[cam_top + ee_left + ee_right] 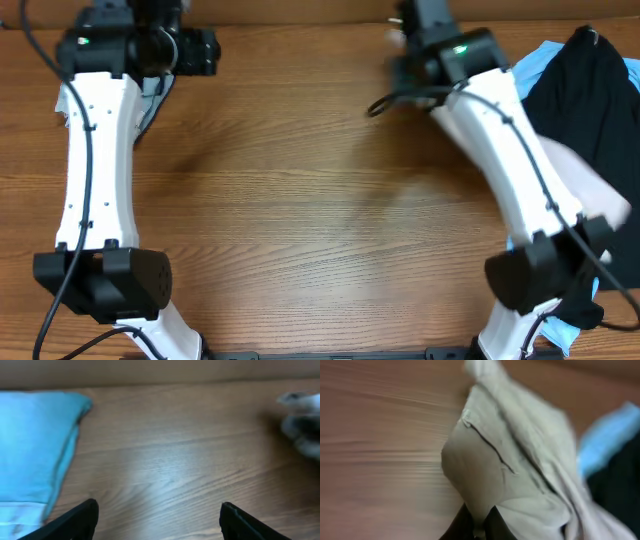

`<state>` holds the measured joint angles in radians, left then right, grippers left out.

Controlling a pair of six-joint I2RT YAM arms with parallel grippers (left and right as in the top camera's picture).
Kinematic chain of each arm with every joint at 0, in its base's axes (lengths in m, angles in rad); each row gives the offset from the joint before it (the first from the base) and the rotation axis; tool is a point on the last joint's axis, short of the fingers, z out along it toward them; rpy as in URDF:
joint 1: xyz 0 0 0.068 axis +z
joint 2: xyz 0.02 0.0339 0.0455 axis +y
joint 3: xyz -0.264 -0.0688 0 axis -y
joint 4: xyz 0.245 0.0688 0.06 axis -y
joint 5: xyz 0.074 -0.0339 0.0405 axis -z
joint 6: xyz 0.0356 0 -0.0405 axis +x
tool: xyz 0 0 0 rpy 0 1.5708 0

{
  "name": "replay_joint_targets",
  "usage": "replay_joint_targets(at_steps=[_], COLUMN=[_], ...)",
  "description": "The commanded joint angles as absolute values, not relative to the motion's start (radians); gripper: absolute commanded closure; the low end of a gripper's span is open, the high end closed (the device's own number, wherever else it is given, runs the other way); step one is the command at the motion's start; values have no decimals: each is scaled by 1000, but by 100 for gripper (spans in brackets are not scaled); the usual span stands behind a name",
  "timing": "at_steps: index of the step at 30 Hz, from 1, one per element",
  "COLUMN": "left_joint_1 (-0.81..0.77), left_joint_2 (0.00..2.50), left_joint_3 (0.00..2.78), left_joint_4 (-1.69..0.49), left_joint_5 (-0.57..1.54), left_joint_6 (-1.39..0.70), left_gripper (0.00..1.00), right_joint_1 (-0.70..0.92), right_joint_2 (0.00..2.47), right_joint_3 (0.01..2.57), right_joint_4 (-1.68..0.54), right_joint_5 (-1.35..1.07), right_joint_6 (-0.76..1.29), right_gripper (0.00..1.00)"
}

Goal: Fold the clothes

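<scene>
The beige garment [520,460] fills the right wrist view, bunched, with a seam running across it. My right gripper [481,527] is shut on a fold of it, well above the wooden table. The view is blurred. In the overhead view the right gripper [405,35] is at the far side, right of middle. A pale patch beside the right arm looks like the same beige cloth [590,190]. My left gripper [159,520] is open and empty over bare wood. In the overhead view it is at the far left [150,20].
A sky-blue cloth [35,445] lies left of my left gripper. A black top [590,90] over a sky-blue one [545,55] lies at the right edge, also seen in the right wrist view [605,445]. The wooden table [320,200] spreads between the arms.
</scene>
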<state>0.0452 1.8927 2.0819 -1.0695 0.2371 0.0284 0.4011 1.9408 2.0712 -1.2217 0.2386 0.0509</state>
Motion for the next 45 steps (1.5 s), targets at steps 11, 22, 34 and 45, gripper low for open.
replay_joint_targets(at_steps=[11, 22, 34, 45], left_joint_1=[130, 130, 139, 141], left_joint_2=[1889, 1890, 1897, 1953], left_joint_3=[2144, 2142, 2010, 1982], left_joint_4=[-1179, -1205, -1221, -1310], left_joint_5=[146, 166, 229, 318], left_joint_6=[81, 95, 74, 122], left_gripper=[18, 16, 13, 13], right_joint_1=[723, 668, 624, 670], right_joint_2=[1950, 1948, 1948, 1946], right_joint_3=[2044, 2033, 1803, 1673], right_joint_4=[-1253, -1350, -1340, -1120], right_joint_5=[-60, -148, -151, -113], right_joint_6=[101, 110, 97, 146], right_gripper=[69, 31, 27, 25])
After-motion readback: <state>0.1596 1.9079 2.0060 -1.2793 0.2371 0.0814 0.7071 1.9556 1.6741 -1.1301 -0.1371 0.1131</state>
